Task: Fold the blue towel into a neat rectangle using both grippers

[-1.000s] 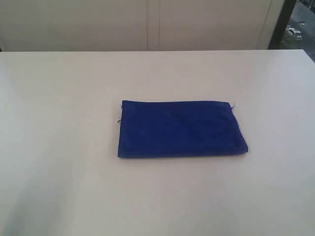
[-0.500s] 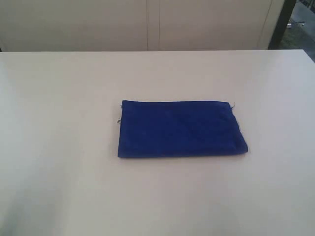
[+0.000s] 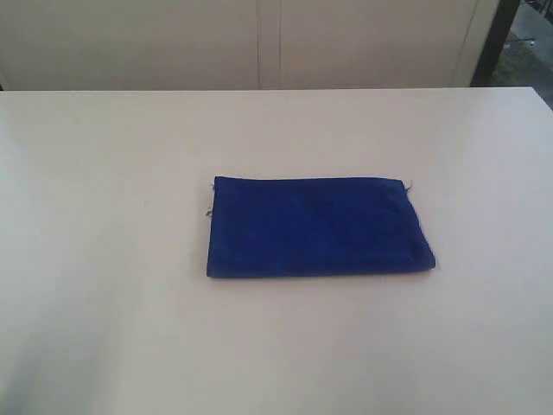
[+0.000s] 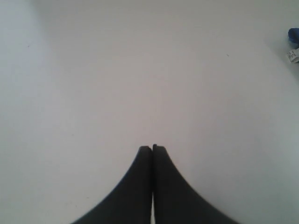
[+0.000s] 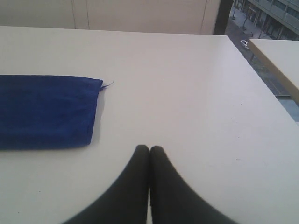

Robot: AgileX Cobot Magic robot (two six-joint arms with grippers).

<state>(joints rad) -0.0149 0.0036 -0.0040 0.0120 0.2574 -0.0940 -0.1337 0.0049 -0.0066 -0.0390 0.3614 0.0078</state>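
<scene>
The blue towel lies flat on the white table as a folded rectangle, with stray threads at its left and far right corners. Neither arm shows in the exterior view. In the right wrist view the towel's end lies off to one side of my right gripper, whose black fingers are pressed together and hold nothing. My left gripper is shut too, over bare tabletop, with only a blue corner of the towel and its white label at the frame's edge.
A pale wall with panel seams runs behind the table's far edge. The right wrist view shows the table's side edge, a second pale table and a street outside beyond it.
</scene>
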